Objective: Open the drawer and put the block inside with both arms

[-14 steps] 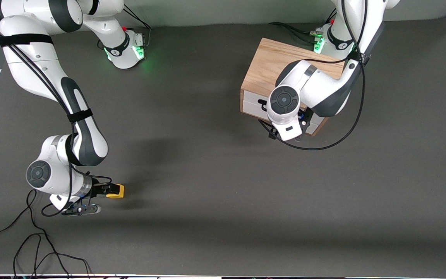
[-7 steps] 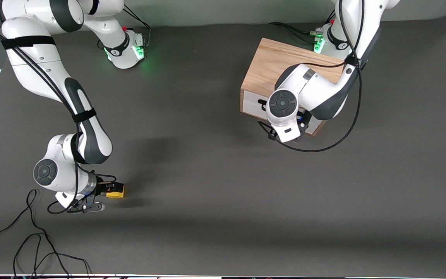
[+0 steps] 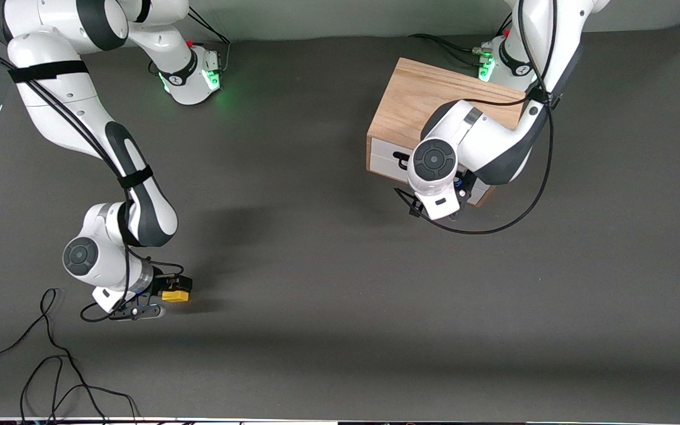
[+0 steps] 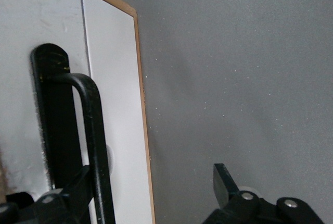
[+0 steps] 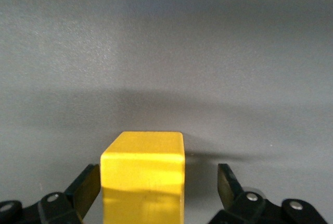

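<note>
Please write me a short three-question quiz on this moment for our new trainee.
1. True or false: the drawer of the wooden box is pulled fully out.
2. Which thing sits between the fingers of the right gripper? A) the black handle B) the yellow block C) a cable
3. Fill in: one finger of the left gripper is beside the drawer's black ____.

Key
1. False: the white front lies flush with the box.
2. B: the block rests on the table with a gap showing at one finger, so the gripper is open around it.
3. handle; the left gripper is open there, in front of the drawer.
</note>
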{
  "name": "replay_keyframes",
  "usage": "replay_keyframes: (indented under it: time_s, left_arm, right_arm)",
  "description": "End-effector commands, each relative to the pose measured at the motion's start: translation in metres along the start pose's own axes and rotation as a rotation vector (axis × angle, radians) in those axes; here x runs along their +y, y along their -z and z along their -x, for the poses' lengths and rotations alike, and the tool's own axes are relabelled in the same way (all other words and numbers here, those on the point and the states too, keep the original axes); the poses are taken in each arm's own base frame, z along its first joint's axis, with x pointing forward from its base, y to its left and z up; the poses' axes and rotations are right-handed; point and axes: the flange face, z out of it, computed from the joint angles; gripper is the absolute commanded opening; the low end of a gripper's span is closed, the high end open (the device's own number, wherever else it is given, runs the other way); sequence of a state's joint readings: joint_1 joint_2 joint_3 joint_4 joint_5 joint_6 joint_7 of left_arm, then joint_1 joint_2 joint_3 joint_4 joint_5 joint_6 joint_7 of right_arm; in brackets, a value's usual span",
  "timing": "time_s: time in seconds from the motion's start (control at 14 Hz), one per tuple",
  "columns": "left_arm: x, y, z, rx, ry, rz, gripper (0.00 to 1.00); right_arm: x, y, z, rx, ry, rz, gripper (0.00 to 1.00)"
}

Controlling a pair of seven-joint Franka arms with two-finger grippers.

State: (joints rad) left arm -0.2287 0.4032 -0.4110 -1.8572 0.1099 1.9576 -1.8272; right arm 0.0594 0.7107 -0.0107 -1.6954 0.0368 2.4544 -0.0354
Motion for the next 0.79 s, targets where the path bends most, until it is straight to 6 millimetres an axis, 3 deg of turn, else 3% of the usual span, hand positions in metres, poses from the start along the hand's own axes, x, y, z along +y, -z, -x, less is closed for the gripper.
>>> replay_keyframes:
  time_s: [0.0, 0.21, 0.36, 0.5, 0.71]
  left_arm:
    - [0.01, 0.007, 0.0, 0.004, 0.017, 0.028, 1.0]
    - [0.022, 0.009, 0.0, -0.01, 0.018, 0.037, 1.0]
    - [0.03, 0.012, 0.001, -0.016, 0.016, 0.05, 1.0]
    - [0.039, 0.014, 0.001, -0.016, 0.014, 0.061, 1.0]
    - [0.051, 0.021, 0.0, -0.03, 0.017, 0.082, 1.0]
  right_arm:
    - [-0.001, 0.001, 0.002, 0.013, -0.018, -0.011, 0.88]
    - [0.001, 0.001, 0.002, 0.012, -0.017, -0.011, 0.52]
    - [0.002, 0.001, 0.002, 0.01, -0.016, -0.01, 0.35]
    - [0.003, 0.001, 0.002, 0.009, -0.017, -0.009, 0.27]
    - [0.002, 0.002, 0.002, 0.007, -0.015, -0.01, 0.26]
